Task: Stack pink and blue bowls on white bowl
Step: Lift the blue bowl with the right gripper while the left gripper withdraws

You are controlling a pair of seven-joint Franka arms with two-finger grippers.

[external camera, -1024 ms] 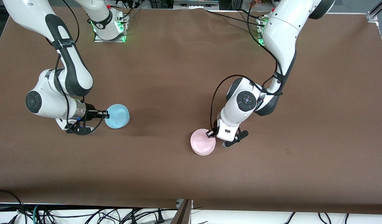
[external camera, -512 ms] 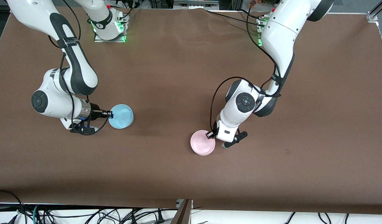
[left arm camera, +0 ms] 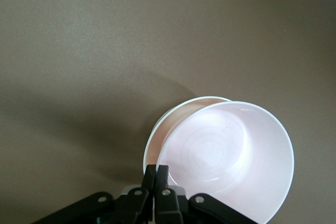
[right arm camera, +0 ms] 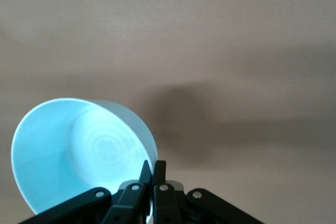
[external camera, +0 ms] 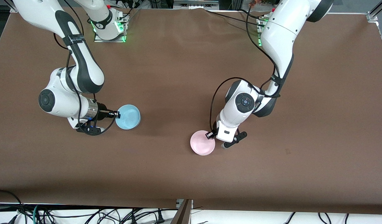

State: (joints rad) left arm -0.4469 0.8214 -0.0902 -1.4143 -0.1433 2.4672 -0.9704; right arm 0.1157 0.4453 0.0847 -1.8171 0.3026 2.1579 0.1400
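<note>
Brown table point(external camera: 184, 77) spreads bare around the white bowl point(left arm camera: 157, 135), far from every edge. Left gripper point(external camera: 210, 134) pinches the pink bowl's point(external camera: 202, 143) rim, tilted into the white bowl. Toward the right arm's end, the right gripper point(external camera: 116, 114) clamps the blue bowl's point(external camera: 128, 117) rim above open tabletop.

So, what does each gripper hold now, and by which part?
The right gripper holds the blue bowl by its rim. The left gripper holds the pink bowl by its rim, over the white bowl.
</note>
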